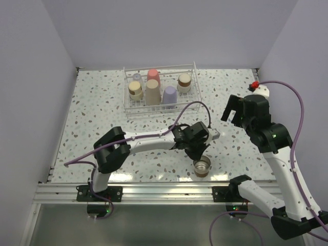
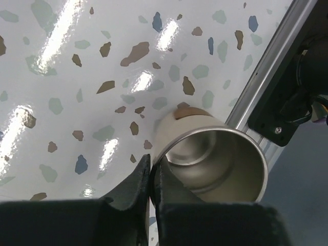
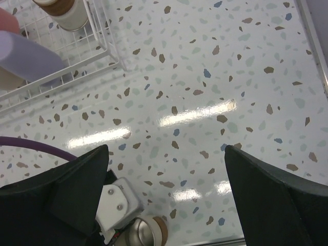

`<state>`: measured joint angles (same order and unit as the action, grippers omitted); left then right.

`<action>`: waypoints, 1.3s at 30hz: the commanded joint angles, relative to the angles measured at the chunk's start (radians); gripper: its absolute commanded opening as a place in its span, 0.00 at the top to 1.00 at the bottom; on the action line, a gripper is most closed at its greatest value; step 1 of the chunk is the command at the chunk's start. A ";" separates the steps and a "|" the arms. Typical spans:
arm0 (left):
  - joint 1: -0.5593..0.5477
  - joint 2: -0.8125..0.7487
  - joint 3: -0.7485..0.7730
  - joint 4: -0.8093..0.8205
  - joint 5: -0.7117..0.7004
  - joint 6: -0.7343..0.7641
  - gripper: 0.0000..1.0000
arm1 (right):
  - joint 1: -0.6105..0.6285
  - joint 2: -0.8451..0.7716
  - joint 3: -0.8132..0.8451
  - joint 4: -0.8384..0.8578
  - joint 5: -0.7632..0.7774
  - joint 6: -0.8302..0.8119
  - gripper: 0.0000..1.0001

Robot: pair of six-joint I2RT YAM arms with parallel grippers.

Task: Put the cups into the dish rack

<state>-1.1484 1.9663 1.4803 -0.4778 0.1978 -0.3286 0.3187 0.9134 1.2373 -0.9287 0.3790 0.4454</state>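
One steel cup (image 2: 218, 156), rim in the left gripper (image 2: 151, 168).

White-and-black arms (image 1: 148, 139) (purple cables (image 1: 277, 81))

— Where do we find the dish rack (image 1: 160, 108)?
— At the back of the worktop (image 1: 102, 102), with six cups (image 1: 153, 92) standing in it.
— And the steel cup (image 1: 202, 167)?
— We see it before the rack, to its right, upright near the worktop's front edge.

Bright overhead light leaves white glare streaks on the glossy table (image 3: 256, 61); shadows soft.
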 commanded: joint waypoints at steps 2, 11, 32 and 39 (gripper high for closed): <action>-0.005 -0.010 0.040 0.019 -0.035 0.002 1.00 | 0.000 -0.001 0.017 0.013 -0.006 0.004 0.02; 0.090 -0.145 -0.092 0.034 -0.075 0.005 1.00 | -0.001 0.056 0.152 0.007 -0.035 0.010 0.02; 0.729 -0.684 -0.254 0.519 0.351 -0.286 1.00 | -0.001 0.384 0.430 0.217 -0.747 0.188 0.02; 0.912 -0.712 -0.465 1.003 0.621 -0.637 1.00 | 0.000 0.380 0.231 0.731 -1.063 0.484 0.02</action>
<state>-0.2729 1.2743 1.0943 0.2062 0.6315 -0.7368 0.3187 1.3151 1.5478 -0.5400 -0.4492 0.7357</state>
